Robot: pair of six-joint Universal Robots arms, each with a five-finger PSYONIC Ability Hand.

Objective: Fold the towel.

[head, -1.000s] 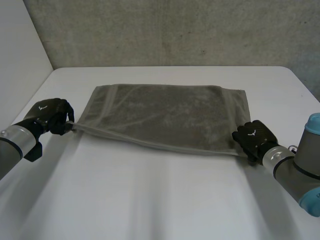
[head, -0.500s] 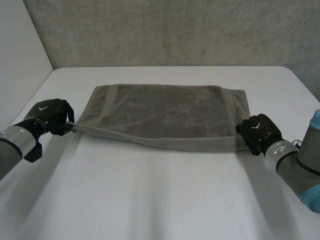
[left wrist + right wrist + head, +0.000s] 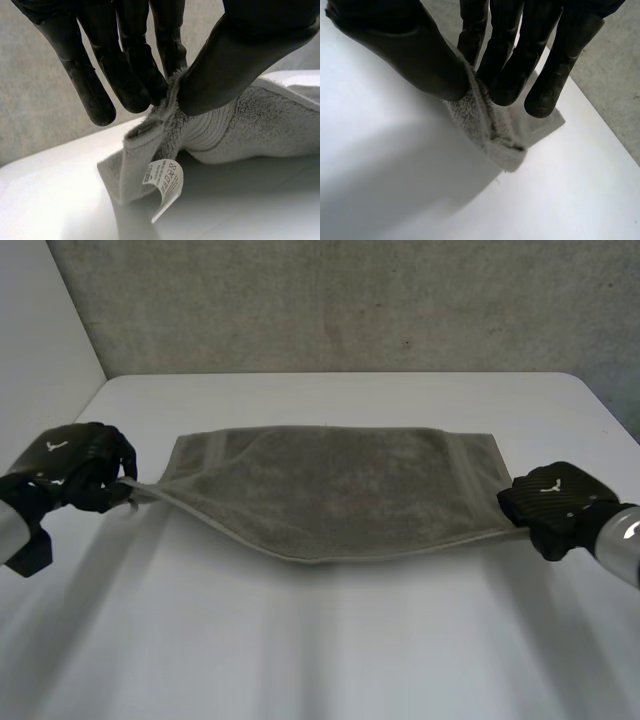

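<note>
A grey-green towel (image 3: 330,485) is stretched across the white table (image 3: 320,640) between both hands, its near edge lifted and sagging in the middle. My left hand (image 3: 80,465) pinches the towel's near left corner (image 3: 165,125) between thumb and fingers; a white care label (image 3: 165,182) hangs under that corner. At the other end my right hand (image 3: 555,502) pinches the near right corner (image 3: 492,127) the same way, just above the table. The far edge of the towel still lies on the table.
A grey concrete wall (image 3: 350,300) stands behind the table's far edge. Bare table stretches in front of the towel, between my arms. The table's right edge (image 3: 605,125) runs close by my right hand.
Both hands have risen and moved apart, lifting the towel's near edge off the table. The right hand closed on its corner.
</note>
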